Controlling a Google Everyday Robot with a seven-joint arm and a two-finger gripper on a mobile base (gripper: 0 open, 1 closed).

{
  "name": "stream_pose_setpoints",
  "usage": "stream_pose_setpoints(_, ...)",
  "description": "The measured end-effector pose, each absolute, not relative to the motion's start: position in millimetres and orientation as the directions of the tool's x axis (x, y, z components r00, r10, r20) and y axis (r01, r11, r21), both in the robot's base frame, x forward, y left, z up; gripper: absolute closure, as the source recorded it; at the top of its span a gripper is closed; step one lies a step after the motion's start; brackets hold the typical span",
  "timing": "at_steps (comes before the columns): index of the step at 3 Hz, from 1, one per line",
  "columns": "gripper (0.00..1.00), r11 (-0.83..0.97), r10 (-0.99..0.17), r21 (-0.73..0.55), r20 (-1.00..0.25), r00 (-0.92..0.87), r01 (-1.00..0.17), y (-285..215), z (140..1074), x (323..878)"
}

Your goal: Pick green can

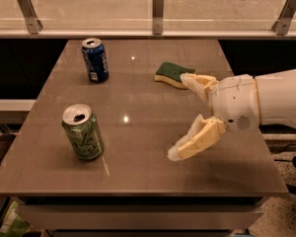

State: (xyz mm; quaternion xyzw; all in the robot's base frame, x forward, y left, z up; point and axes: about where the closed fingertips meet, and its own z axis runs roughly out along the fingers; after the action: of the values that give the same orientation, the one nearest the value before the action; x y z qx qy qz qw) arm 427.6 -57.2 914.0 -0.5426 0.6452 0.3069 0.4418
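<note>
Brown tabletop, kinda glossy, with the gripper hovering over the side nearest the white arm. Its two cream fingers are spread wide apart with nothing between them, tips pointing across the table. The green can stands upright well out past the tip of the nearer finger, not touching anything, silver top showing the pull-tab hole. The green-and-yellow sponge lies flat right at the tip of the farther finger; the two overlap from this angle, so I honestly can't tell if they touch. The dark blue can stands upright way beyond that same finger, further from the gripper than the green can is, near the back edge by the glass railing.
</note>
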Motion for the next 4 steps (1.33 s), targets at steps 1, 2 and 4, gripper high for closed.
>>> stream_pose_setpoints(1, 0.0, 0.199, -0.381, -0.067, -0.925, -0.014, -0.978, -41.6, 901.8, 419.8)
stream_pose_setpoints(2, 0.0, 0.185, -0.333, -0.053, -0.943, -0.012, -0.981, -25.7, 889.3, 417.2)
stream_pose_setpoints(4, 0.0, 0.178, -0.228, -0.036, -0.974, -0.006, -0.983, 3.7, 872.9, 416.8)
